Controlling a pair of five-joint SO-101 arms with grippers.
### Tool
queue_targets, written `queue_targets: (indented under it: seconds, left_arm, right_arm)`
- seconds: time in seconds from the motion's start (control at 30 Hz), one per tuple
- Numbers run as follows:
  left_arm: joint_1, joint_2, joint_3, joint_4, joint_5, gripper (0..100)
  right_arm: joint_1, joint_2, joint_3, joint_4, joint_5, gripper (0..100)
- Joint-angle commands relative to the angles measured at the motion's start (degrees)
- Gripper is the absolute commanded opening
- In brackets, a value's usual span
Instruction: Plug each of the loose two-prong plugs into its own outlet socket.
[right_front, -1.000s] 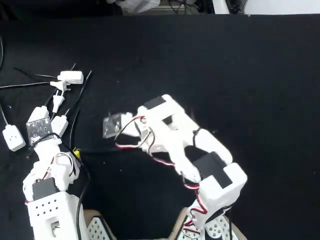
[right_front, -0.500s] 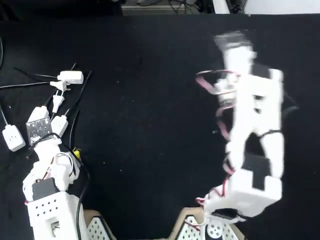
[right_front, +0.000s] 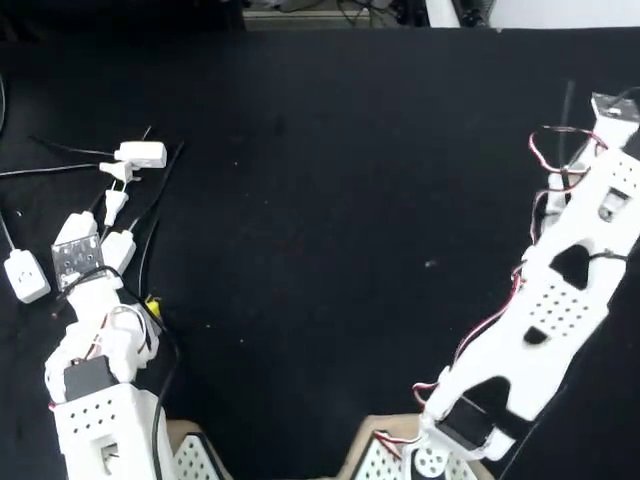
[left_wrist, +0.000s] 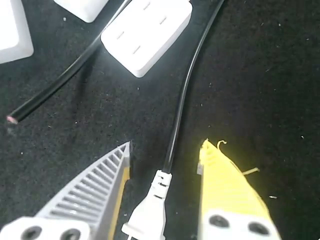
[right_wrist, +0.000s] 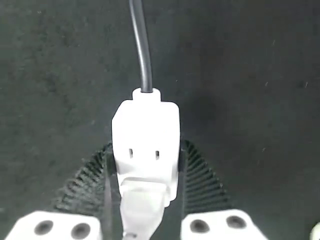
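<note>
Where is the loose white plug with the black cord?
In the left wrist view, the plug sits inside the open left pincer, its black cord running past a white socket block.

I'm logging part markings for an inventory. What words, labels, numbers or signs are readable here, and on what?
None: no readable text in any view.
The outlet socket on the table bears plain slots, no print.
The corded socket in the right gripper has two slots, no lettering.
The plug between the open fingers of the left gripper carries no legible mark.
</note>
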Motion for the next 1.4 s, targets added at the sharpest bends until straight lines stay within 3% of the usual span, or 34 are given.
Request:
queue_targets:
  seconds: [0.0,0.17,0.4,0.6,0.9,1.13,1.37]
  left_arm:
    - [-0.31,-0.35,-2.59,-0.7,0.35,23]
    - [-0.31,-0.35,-2.51,-0.79,0.35,23]
    - [-0.31,-0.35,-2.51,-0.88,0.35,23]
    - [-0.31,-0.35,-2.51,-0.88,0.35,23]
    - [-0.31,-0.35,-2.51,-0.88,0.35,23]
    - [-0.31,-0.35,-2.51,-0.88,0.35,23]
    - [-0.31,-0.35,-2.51,-0.88,0.35,23]
  right_arm:
    - [0.53,12.18,-26.15,5.27,6.86,1.4]
    - [0.7,22.73,-40.04,5.27,10.81,1.5]
    - [1.41,23.69,-35.82,0.35,12.22,2.0]
    - [1.32,23.6,-35.74,0.88,11.96,18.7]
    - [0.62,23.52,-39.52,-1.05,11.87,19.1]
    - [0.53,17.63,-39.52,-2.02,7.74,31.1]
    - [-3.16,8.57,-39.52,-3.25,5.01,31.8]
